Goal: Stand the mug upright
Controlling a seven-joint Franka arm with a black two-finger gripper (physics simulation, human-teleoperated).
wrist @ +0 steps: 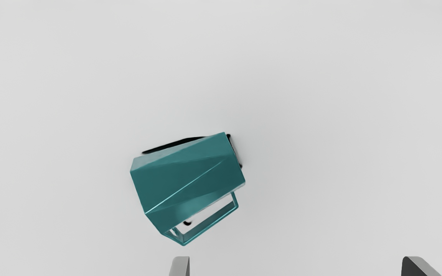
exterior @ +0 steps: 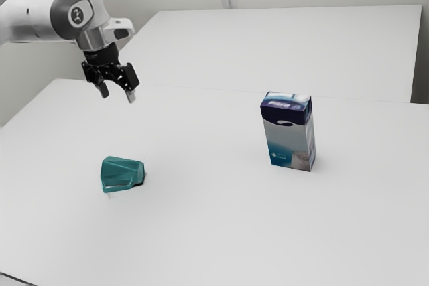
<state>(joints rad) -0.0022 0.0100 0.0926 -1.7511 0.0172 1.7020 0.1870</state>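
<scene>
Teal mug (exterior: 122, 174) lying on its side on the white table (exterior: 214, 232), my gripper (exterior: 117, 94) raised above, fingers spread wide.

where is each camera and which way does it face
Exterior view: beside the arm, looking down across the table at the mug and carton; arm and open gripper at upper left.
Wrist view: on the arm's end, looking down at the mug; gripper fingertips apart at the bottom edge.
Shared: table, gripper, mug on its side.
</scene>
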